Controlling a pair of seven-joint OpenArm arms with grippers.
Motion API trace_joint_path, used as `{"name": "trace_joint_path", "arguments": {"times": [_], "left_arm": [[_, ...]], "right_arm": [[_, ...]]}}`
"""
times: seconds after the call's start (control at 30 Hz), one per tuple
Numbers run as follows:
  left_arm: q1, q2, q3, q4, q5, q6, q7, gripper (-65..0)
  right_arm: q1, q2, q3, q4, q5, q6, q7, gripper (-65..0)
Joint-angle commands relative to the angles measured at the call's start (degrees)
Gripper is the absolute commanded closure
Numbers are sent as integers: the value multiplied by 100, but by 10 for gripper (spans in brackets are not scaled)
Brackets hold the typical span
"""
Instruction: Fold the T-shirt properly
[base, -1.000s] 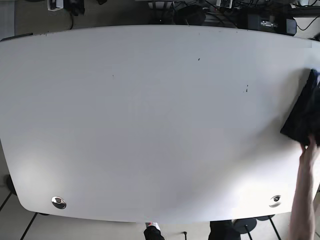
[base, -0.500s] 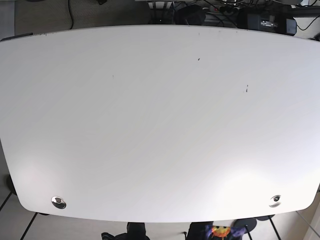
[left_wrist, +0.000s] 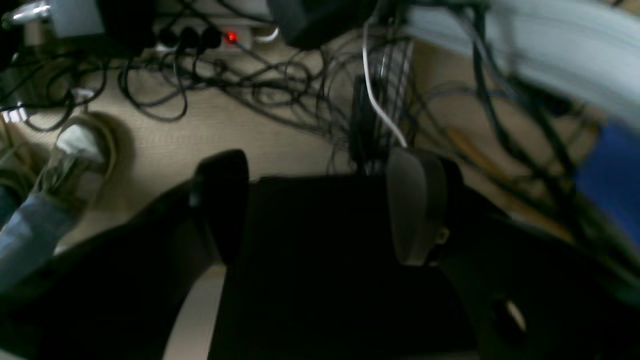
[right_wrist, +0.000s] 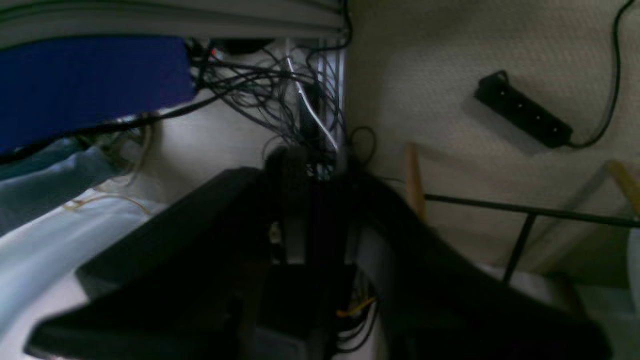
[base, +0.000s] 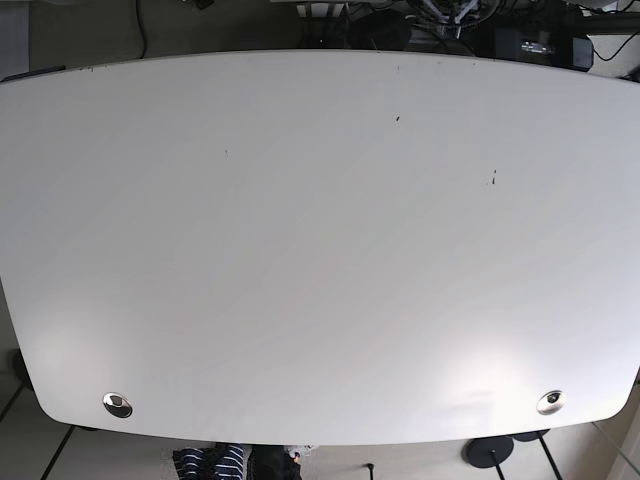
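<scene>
Overhead, white table (base: 320, 250), cabled floor (left_wrist: 210, 125)

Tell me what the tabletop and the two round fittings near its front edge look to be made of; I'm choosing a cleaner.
The tabletop looks like white laminate or painted board with a matte finish: even colour, soft glare, a few dark specks. The round fittings look like polished metal, with bright mirror-like reflections. Neither can be confirmed from the picture alone.
</scene>
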Motion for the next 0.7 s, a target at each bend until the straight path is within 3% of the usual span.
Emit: {"name": "trace_joint_path", "arguments": {"times": [0.03,0.17,0.23,0.3,0.37,0.43,0.57,0.7], "left_arm": [[-203,-91,184,-802,12,219,-404,-396],[-933,-144,949,-2367,-6,1046,-1195,-399],[-1091,-109,1099,-2552,-6,1266,-1230,-399],[-1223,67,1134,-2578,12,1459,-1221,-400],[-1355,146,1143,-2587,3,1538,-1177,-400],[-1399,155,1134,-2569,-15,1538,-887,-400],[-1425,234,1134,-2543,-15,1538,-747,-400],[-1381,217,1134,-2543,-15,1538,-1204,-401]], "right_arm": [[173,-2,24,-313,-83,-88,62,-92],[788,-29,24,-1069,-91,-97,62,-94],[1061,-46,15,-1394,-91,-106,62,-94],[1289,-55,15,-1685,-91,-229,62,-98],[1527,-64,15,-1896,-100,-510,62,-98],[1650,-126,15,-1939,-100,-624,62,-98],[1685,-161,15,-1913,-100,-633,62,-100],[1685,-178,15,-1904,-91,-624,71,-100]]}}
